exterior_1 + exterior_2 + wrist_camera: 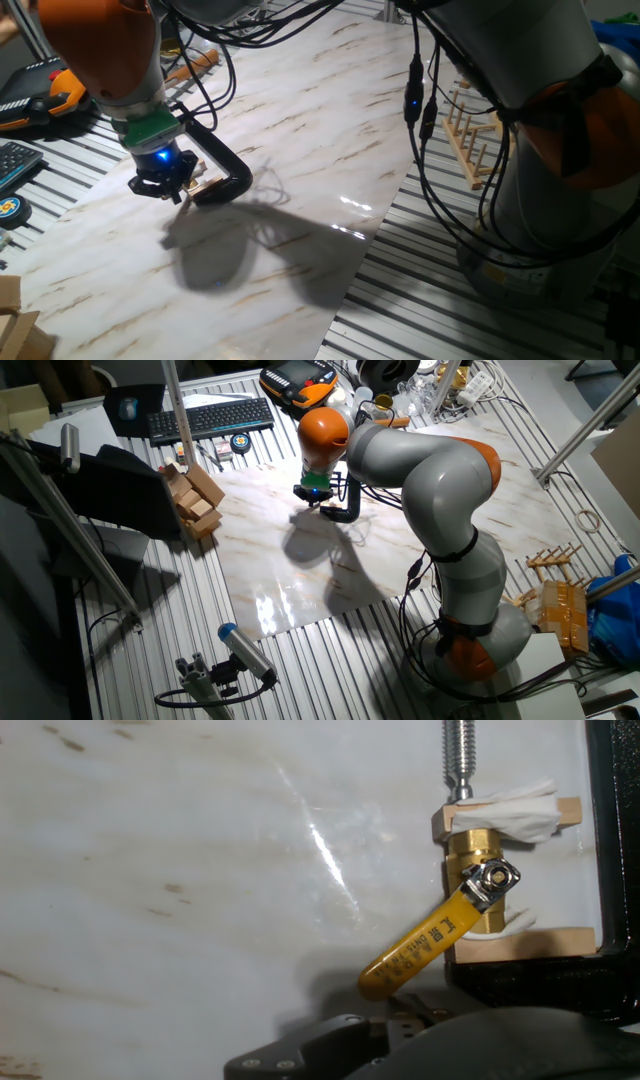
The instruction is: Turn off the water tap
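Note:
The water tap is a small brass valve (474,855) with a yellow lever handle (415,952). It is held between two wooden pads in the jaw of a black C-clamp (612,850), under the clamp's silver screw rod (458,755). The lever points down and to the left, slanted away from the valve body. The clamp (228,168) lies on the marbled board. My gripper (163,188) hangs low just left of the clamp, and it also shows in the other fixed view (314,497). In the hand view only dark gripper parts (330,1045) show below the lever's tip, not touching it. The fingers' spread does not show.
The marbled board (310,110) lies on a slatted metal table. A wooden rack (470,135) stands off its right edge. An orange teach pendant (45,100) and a keyboard (210,417) lie at the back. An open cardboard box sits by the board's left edge. Cables hang over the board.

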Controlling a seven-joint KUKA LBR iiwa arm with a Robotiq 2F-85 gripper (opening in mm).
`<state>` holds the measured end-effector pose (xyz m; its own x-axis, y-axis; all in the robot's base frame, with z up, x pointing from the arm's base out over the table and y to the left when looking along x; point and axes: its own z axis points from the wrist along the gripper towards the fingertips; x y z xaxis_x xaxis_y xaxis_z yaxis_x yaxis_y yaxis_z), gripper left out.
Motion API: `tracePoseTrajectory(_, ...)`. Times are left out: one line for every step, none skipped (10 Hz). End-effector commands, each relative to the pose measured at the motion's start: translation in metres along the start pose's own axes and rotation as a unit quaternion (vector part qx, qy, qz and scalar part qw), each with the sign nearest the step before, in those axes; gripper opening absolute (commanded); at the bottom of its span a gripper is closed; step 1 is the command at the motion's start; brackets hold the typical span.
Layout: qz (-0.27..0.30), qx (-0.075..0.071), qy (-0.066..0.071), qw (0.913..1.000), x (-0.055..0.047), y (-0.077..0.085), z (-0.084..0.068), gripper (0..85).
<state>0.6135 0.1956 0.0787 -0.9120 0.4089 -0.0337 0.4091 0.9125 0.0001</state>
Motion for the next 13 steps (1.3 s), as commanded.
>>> tracePoseTrajectory(-0.001,0.011,0.004,0.9999,0.0001,-0.0001,0.0000,0.0)
tracePoseTrajectory(0.006,0.016,0.009,0.9998,0.0001,-0.0001,0.0000,0.0)
tracePoseTrajectory(0.015,0.018,0.014,0.9996,0.0001,-0.0001,0.0000,0.0)
tracePoseTrajectory(0.035,0.010,0.019,0.9992,0.0001,-0.0001,0.0000,0.0)
tracePoseTrajectory(0.048,0.007,0.018,0.9987,0.0001,-0.0001,0.0000,0.0)
tracePoseTrajectory(0.058,0.002,0.020,0.9981,0.0001,-0.0001,0.0000,0.0)
tracePoseTrajectory(0.064,-0.003,0.019,0.9978,0.0001,-0.0001,0.0000,0.0)
tracePoseTrajectory(0.065,-0.003,0.016,0.9977,0.0000,-0.0001,0.0000,0.0)
tracePoseTrajectory(0.067,-0.004,0.014,0.9976,-0.0003,-0.0002,0.0002,0.0)
tracePoseTrajectory(0.071,-0.006,0.011,0.9974,-0.0007,0.0000,0.0004,0.0)
tracePoseTrajectory(0.073,-0.009,0.008,0.9973,-0.0010,0.0006,0.0006,0.0)
tracePoseTrajectory(0.075,-0.012,0.007,0.9971,-0.0020,0.0023,0.0004,0.0)
tracePoseTrajectory(0.075,-0.014,0.007,0.9970,-0.0032,0.0048,0.0003,0.0)
